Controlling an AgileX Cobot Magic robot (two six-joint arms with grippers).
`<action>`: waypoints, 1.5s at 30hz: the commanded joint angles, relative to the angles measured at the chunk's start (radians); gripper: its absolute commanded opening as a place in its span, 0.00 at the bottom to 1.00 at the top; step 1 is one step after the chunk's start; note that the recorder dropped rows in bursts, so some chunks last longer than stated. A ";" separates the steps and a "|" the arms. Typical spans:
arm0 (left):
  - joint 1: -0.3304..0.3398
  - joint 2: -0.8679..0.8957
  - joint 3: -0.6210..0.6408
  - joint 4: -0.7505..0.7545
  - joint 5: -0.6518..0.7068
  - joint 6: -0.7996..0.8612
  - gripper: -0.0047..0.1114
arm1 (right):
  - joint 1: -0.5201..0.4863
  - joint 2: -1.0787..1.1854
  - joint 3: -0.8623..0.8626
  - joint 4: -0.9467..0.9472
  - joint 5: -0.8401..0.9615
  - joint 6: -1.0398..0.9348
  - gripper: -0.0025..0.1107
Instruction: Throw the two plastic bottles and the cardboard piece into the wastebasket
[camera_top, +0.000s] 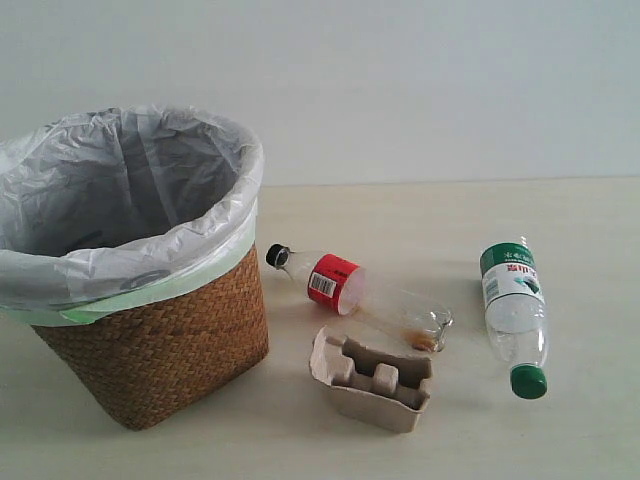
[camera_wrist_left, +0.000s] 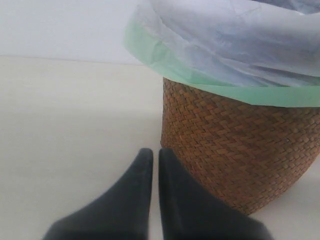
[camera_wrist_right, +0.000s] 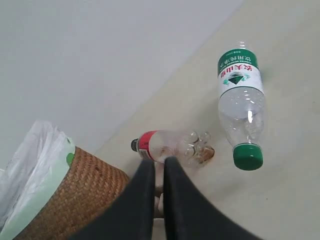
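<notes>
The wicker wastebasket with its white-green bag stands at the left. The red-label bottle lies on its side to the basket's right, black cap toward it. The green-cap bottle lies further right, cap toward the front. The beige cardboard tray sits in front of the red-label bottle. Neither arm shows in the exterior view. My left gripper is shut and empty, beside the wastebasket. My right gripper is shut and empty short of the red-label bottle, largely hiding the tray; the green-cap bottle lies apart from it.
The light tabletop stretches to a pale wall behind. The basket's bag rim overhangs its woven wall.
</notes>
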 joint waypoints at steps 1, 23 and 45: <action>0.001 -0.003 0.004 0.003 -0.003 -0.005 0.07 | -0.003 -0.006 0.000 -0.002 -0.025 -0.001 0.05; 0.001 -0.003 0.004 0.003 -0.003 -0.005 0.07 | 0.000 0.151 -0.285 0.026 -0.067 -0.369 0.05; 0.001 -0.003 0.004 0.003 -0.003 -0.005 0.07 | 0.000 1.314 -1.359 -0.184 0.822 -0.433 0.71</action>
